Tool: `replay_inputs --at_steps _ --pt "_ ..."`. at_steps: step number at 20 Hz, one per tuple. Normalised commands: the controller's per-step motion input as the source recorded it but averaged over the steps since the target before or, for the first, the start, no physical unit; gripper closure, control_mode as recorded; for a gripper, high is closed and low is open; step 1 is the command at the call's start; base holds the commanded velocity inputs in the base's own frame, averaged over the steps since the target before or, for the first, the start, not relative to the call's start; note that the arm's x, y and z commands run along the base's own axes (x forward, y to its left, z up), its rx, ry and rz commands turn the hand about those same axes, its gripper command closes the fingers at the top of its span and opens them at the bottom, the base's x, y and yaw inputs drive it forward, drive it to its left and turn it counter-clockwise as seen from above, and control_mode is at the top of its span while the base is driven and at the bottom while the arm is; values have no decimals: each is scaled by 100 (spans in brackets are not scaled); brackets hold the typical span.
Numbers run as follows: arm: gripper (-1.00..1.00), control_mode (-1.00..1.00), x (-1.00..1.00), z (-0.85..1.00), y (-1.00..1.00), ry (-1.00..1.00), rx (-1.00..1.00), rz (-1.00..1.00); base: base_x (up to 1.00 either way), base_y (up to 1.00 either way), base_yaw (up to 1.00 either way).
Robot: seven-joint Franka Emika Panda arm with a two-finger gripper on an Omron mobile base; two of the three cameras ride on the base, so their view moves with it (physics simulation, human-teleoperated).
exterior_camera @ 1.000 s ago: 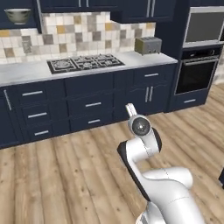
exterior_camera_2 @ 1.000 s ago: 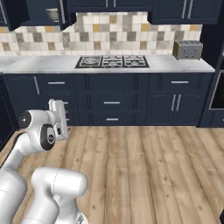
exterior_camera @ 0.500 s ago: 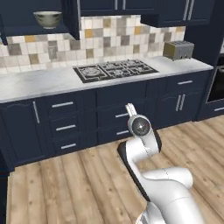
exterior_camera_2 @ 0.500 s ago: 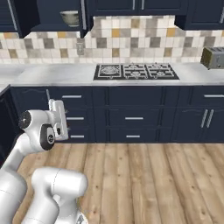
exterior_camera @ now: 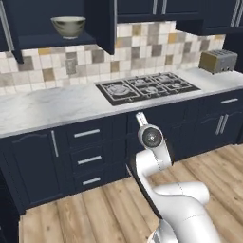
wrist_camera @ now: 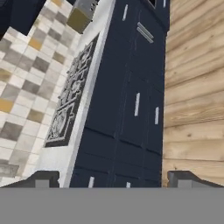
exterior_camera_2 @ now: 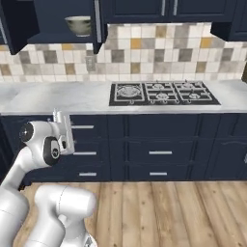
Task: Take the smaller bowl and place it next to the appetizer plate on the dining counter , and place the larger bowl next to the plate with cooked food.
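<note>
**Bowl high and left, fingers low and empty**

Spread about as wide as they go, with nothing between them — the gripper (wrist_camera: 113,179) holds nothing, pointing at the dark drawer fronts (wrist_camera: 131,100) under the hob (exterior_camera: 147,87). Up in the open wall cupboard (exterior_camera: 42,28), left of the hob and well above the marble worktop (exterior_camera: 52,107), a beige bowl (exterior_camera: 69,26) on its shelf — by its colour and depth probably the larger bowl, though hard to be sure. No red bowl to be made out. Judged from here: a reach up and to the left, well clear of the present low aim, probably with the base brought nearer first.
</note>
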Motion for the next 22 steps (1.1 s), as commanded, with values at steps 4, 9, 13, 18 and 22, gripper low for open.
replay_inputs --at_steps 4,9,13,18,22 --pt "-100 100 0 0 0 0 0 0 100 78 -7" --pt "-100 100 0 0 0 0 0 0 100 45 -1" --pt "-100 100 0 0 0 0 0 0 100 8 0" --pt "-100 100 0 0 0 0 0 0 77 45 0" --pt "-100 100 0 0 0 0 0 0 59 56 0"
